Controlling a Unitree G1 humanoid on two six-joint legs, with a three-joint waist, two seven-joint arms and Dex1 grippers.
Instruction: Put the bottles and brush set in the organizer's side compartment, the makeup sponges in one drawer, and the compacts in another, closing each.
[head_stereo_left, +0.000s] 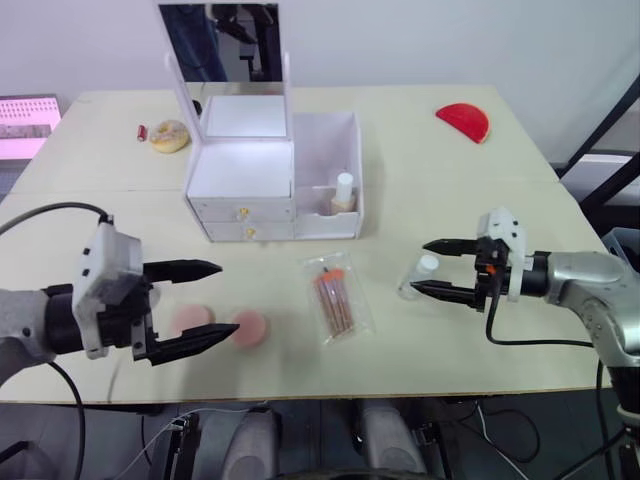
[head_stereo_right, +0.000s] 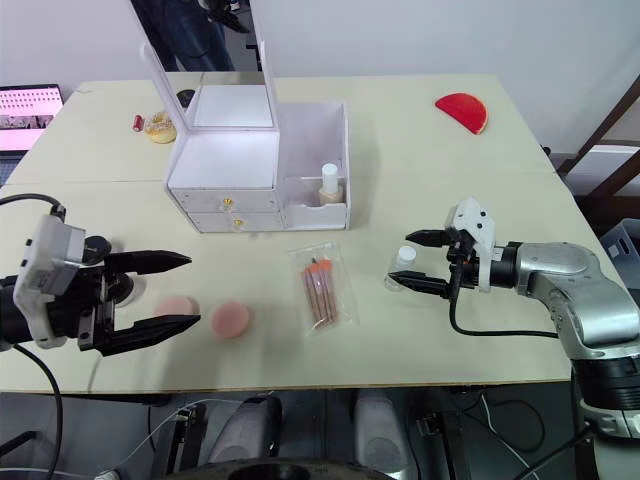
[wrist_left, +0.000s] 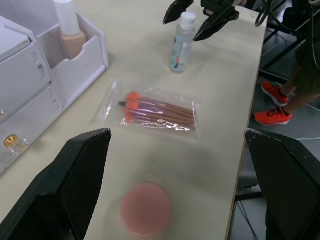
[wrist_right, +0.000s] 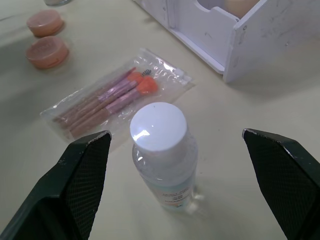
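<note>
The white plastic organizer holds one beige foundation bottle upright in its open side compartment, while the right gripper, fingers spread wide, brackets the clear white-capped bottle standing on the table without gripping it, and the left gripper gapes empty near two pink round compacts.

A clear bottle is flanked by the right gripper's spread fingers — untouched, upright.

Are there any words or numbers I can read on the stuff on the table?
No text here can be read.
Clear bottle: a small printed label near its base, too blurred to read.
Screen beyond the table's far left corner: rows of small print on pink, too small to read.
Brush set bag, white organizer, foundation bottle: no writing to be seen.
</note>
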